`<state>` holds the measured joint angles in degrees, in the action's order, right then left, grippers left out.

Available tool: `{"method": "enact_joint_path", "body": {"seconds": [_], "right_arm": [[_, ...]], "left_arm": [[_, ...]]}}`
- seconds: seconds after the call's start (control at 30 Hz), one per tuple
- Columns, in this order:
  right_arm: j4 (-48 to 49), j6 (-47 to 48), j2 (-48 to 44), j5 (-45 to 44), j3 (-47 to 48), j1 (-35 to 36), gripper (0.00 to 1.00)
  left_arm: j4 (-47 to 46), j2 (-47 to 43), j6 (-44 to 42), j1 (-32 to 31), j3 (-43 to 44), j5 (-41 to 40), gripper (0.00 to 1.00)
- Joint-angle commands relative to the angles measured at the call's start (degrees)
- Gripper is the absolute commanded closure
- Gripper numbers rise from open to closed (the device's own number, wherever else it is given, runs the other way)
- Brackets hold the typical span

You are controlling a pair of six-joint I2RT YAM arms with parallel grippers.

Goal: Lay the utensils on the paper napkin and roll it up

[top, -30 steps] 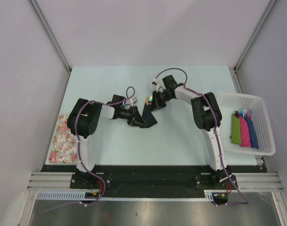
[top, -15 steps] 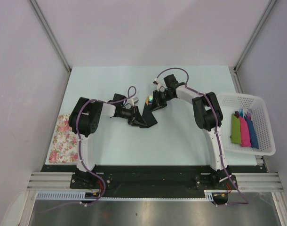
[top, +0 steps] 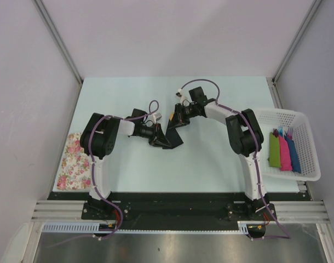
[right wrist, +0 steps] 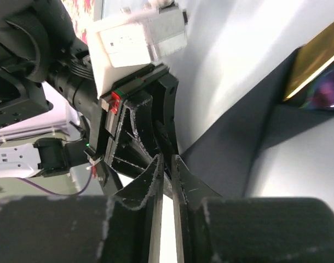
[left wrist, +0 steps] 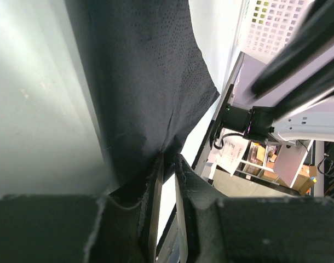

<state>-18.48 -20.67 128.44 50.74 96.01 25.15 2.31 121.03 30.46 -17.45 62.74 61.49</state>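
on a pale blue-green table [top: 211, 159] boxed in by plain grey walls [top: 156, 33], the paper napkin [top: 175, 138] hangs raised mid-table between both arms, the left gripper [top: 157, 141] pinching one edge, the right gripper [top: 175, 121] clamped on the far corner, a glossy yellow utensil [right wrist: 312, 66] showing at the sheet's edge.
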Motion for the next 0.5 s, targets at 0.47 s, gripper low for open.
{"method": "enact_joint_path", "body": {"seconds": [0.47], "right_arm": [[10.58,-6.85,3.57,0.42,-13.65,-1.59,0.94]], "left_arm": [[-9.23,-1.84,2.93,0.49,-4.82,-2.35,0.74]]}}
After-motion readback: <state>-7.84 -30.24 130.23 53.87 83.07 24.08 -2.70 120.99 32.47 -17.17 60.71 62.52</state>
